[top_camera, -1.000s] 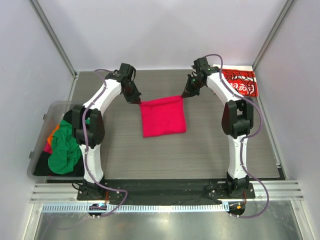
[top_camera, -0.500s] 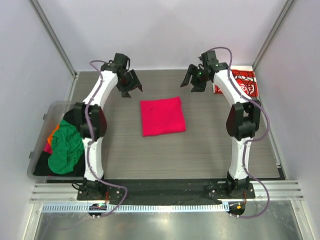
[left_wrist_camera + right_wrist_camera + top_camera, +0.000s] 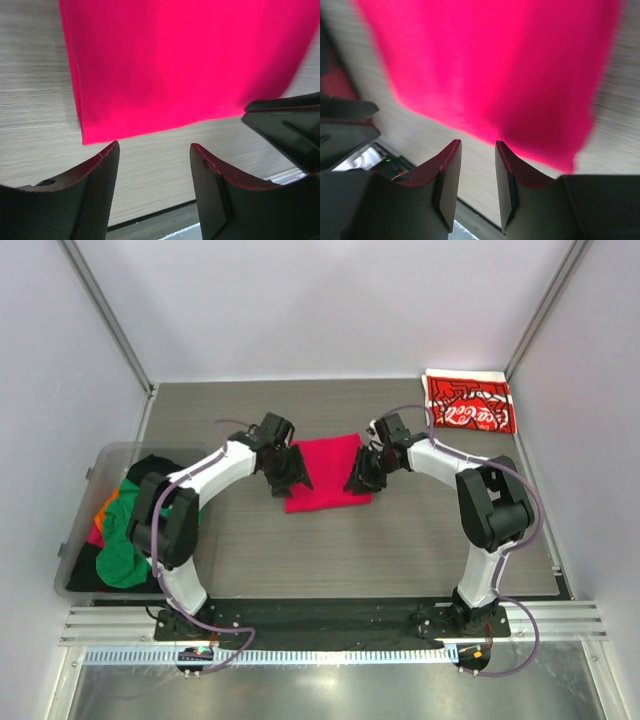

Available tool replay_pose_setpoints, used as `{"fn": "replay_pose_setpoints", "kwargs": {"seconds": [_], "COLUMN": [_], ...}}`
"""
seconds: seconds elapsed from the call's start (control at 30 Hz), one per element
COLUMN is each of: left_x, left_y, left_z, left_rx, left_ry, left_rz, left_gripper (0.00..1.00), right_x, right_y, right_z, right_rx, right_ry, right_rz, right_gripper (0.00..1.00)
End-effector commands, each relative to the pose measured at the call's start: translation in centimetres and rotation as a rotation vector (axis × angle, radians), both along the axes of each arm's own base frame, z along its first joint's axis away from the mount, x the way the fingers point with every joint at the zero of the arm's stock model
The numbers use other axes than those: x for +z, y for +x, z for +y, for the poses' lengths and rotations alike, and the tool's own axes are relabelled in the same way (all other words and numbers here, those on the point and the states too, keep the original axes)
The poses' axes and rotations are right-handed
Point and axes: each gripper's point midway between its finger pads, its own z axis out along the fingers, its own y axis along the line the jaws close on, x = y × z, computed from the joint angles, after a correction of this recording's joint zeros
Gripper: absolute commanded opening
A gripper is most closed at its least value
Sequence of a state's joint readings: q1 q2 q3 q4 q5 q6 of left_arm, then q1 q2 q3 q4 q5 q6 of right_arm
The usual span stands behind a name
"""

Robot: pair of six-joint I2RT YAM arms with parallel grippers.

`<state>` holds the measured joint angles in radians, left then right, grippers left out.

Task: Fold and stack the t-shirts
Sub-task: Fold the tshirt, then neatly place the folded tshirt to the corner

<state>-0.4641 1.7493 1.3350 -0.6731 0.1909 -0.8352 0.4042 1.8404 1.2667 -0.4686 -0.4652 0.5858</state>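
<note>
Crimson-pink t-shirt [image 3: 325, 473], folded square, smooth cloth

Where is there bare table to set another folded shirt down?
Bare: the near strip between the pink shirt and the table's near edge, and the far strip left of the Coca-Cola shirt. Crowded: the middle, where the left gripper and right gripper flank the pink shirt, and the bin at the left edge.
</note>
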Motion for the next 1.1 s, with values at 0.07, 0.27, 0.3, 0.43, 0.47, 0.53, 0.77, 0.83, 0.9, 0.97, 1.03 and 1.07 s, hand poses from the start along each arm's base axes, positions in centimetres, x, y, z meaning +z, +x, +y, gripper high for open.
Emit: {"fn": "replay_pose_setpoints", "kwargs": {"seconds": [0.07, 0.27, 0.3, 0.43, 0.47, 0.53, 0.77, 0.83, 0.9, 0.97, 1.03, 1.07], "left_x": [-4.4, -8.3, -8.7, -8.3, -8.0, -6.4, 2.2, 5.3, 7.8, 8.6, 9.4, 9.6], "left_y": [0.5, -1.2, -1.4, -1.1, -1.4, -0.1, 1.0, 0.6, 0.0, -1.4, -3.3, -4.0], "left_z": [-1.4, 1.9, 2.3, 4.5, 5.1, 5.7, 6.6, 6.9, 7.4, 8.3, 9.7, 10.3], "left_rx": [0.023, 0.021, 0.016, -0.012, -0.025, -0.059, -0.147, -0.141, -0.13, -0.134, -0.122, -0.121], "left_ry": [-0.023, 0.145, 0.169, 0.29, 0.326, 0.379, 0.44, 0.432, 0.418, 0.426, 0.437, 0.446], "left_rz": [0.011, 0.054, 0.055, 0.017, 0.023, -0.031, -0.135, -0.173, -0.215, -0.212, -0.231, -0.242], "left_gripper": [0.57, 0.54, 0.54, 0.53, 0.54, 0.55, 0.88, 0.91, 0.91, 0.91, 0.91, 0.9], "right_x": [-3.9, -6.4, -6.7, -6.9, -7.0, -5.1, 3.5, 4.6, 4.6, 4.5, 5.6, 4.9], "right_y": [-0.1, -3.7, -4.0, -6.1, -6.9, -7.2, -5.1, -3.5, -2.0, 0.0, 2.5, 3.3], "right_z": [-2.5, -5.0, -5.2, -5.3, -5.3, -4.7, -3.9, -4.0, -4.4, -4.1, -4.3, -4.4], "right_rx": [-0.037, -0.044, -0.046, -0.049, -0.045, -0.024, 0.013, -0.006, -0.029, -0.041, -0.065, -0.073], "right_ry": [-0.036, -0.088, -0.088, -0.061, -0.055, -0.014, 0.036, 0.029, 0.025, 0.033, 0.039, 0.034], "right_rz": [-0.019, 0.014, 0.016, 0.045, 0.059, 0.023, -0.185, -0.221, -0.22, -0.209, -0.238, -0.223], "right_gripper": [0.37, 0.36, 0.36, 0.36, 0.36, 0.4, 0.78, 0.89, 0.92, 0.92, 0.91, 0.91]}}
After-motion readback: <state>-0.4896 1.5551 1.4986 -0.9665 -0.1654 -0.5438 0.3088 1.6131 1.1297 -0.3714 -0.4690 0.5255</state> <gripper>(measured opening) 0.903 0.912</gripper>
